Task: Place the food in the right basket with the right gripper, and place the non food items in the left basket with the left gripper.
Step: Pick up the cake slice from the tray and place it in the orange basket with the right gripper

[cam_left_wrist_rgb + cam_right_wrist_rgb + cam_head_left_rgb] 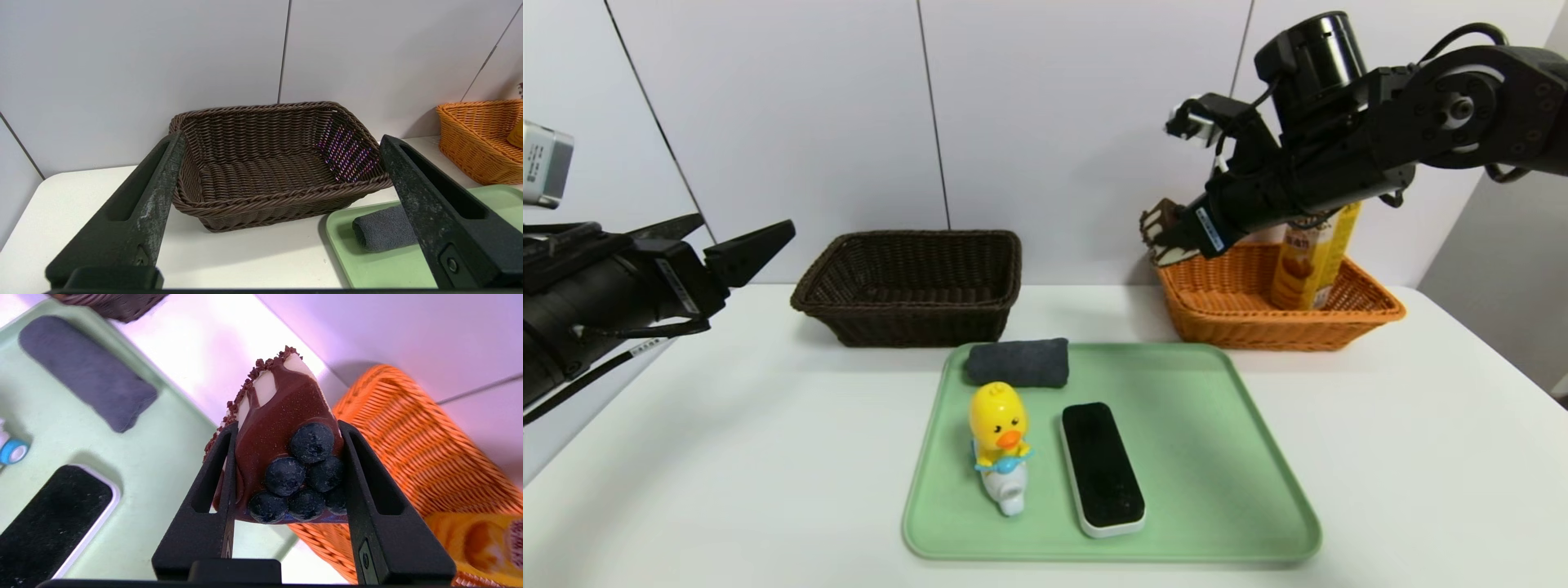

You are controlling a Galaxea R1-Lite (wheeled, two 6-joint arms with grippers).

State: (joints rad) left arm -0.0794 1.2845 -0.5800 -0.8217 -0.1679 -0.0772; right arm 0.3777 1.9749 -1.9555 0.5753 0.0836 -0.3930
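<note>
Above orange basket (1278,314) edge: right claw (286,473) closed on cake wedge (282,428) sides; likely light, smooth, slippery. Left claw (282,212) gaped wide, empty.

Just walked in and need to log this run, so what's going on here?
The robot is sorting things from a green tray into two baskets. Its right hand grips a chocolate cake wedge near the orange basket, where a yellow snack box already stands. The left hand waits open at the left, holding nothing. The duck toy, grey cloth and eraser lie on the tray; the brown basket is empty.
</note>
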